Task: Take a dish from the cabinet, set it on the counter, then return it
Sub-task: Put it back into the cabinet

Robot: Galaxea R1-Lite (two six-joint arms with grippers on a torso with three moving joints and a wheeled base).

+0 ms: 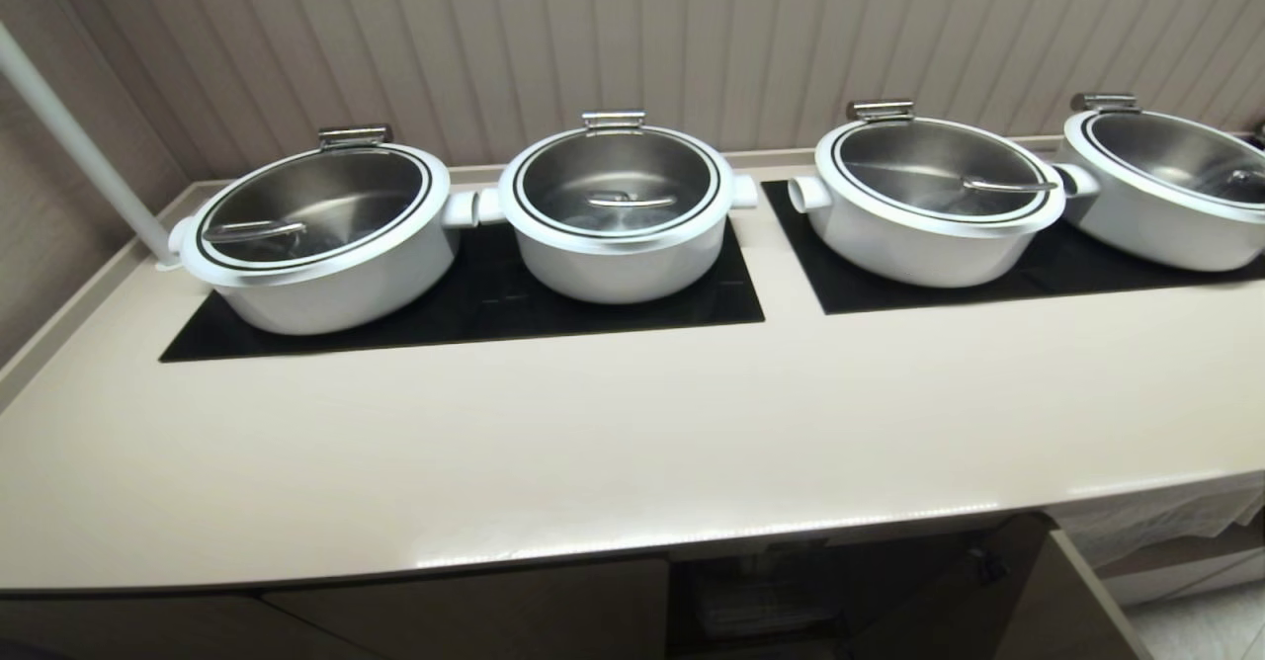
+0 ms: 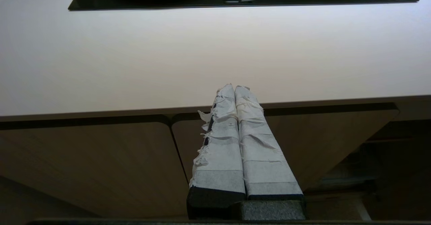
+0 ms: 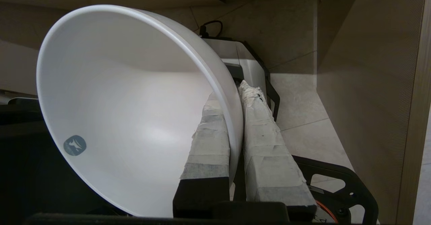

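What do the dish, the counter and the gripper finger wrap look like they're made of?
Dish: likely glazed ceramic; smooth white, soft sheen, thin rounded rim, pinched by the right gripper.
Counter: smooth cream solid surface or laminate, glossy reflections; material unclear.
Right gripper fingers: wrapped in white tape, wrinkled, layered and frayed, over black bodies.

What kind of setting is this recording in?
Probably a buffet or catering serving line: four large white lidded pots sit on black glass panels set into a long cream counter, with cabinet doors below.
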